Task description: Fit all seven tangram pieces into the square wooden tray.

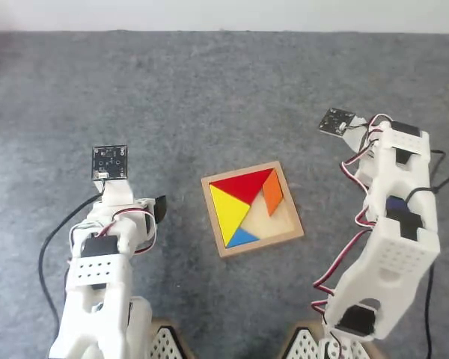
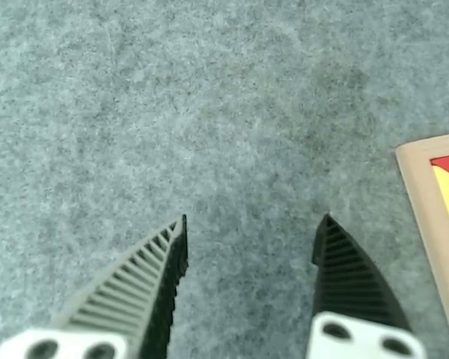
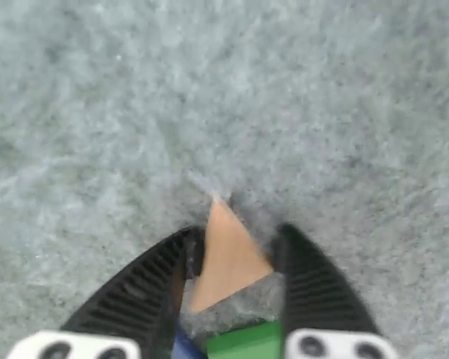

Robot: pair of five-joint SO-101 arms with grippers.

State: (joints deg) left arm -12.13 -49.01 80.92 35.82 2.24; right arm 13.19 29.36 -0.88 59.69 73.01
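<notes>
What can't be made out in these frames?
Right wrist view: tan piece in the right gripper; the fingers cover its base, full shape unclear.
Right wrist view: green patch and blue patch cut off by the frame edge; pieces or not, unclear.
Left wrist view: tray cut by the frame edge, just a corner.
High view: right arm covers the mat beneath it.

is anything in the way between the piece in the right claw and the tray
Nothing visible. The right claw is closed on a tan triangle. In the high view, the grey mat between that arm and the wooden tray carries no object, and the tray's unfilled part lies on that arm's side.
</notes>
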